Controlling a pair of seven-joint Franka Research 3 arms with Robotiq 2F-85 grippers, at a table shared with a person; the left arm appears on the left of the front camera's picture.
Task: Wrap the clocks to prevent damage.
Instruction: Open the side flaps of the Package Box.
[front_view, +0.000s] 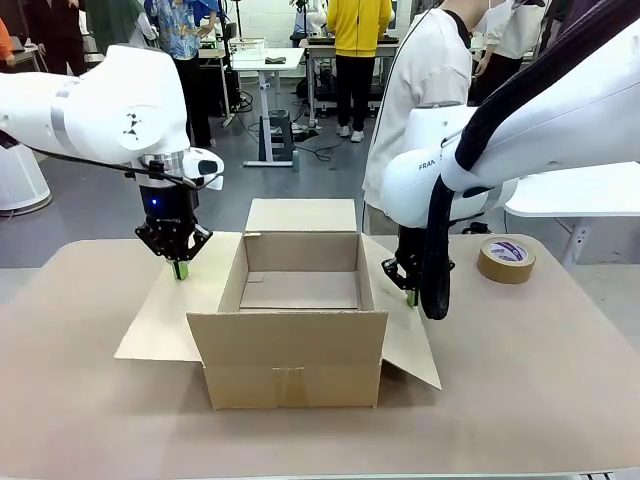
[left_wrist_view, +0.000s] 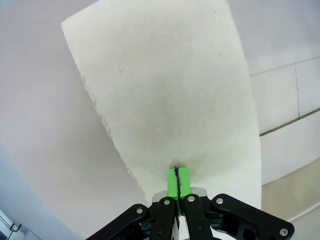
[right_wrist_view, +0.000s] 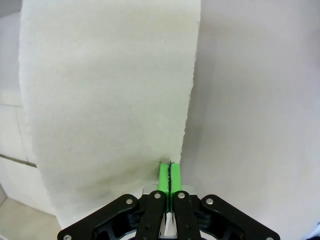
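Both pincers are closed pad against pad: left pincer (front_view: 179, 268) tip-down on the open brown cardboard box's (front_view: 295, 350) left flap (front_view: 175, 320), right pincer (front_view: 411, 296) on its right flap (front_view: 405, 345).

The pale tan worktop (front_view: 530, 390) carries an open cardboard box (front_view: 295, 372) at its middle, with the side flaps folded outward. A roll of brown tape (front_view: 506, 259) lies flat toward the far right edge, well apart from the box.
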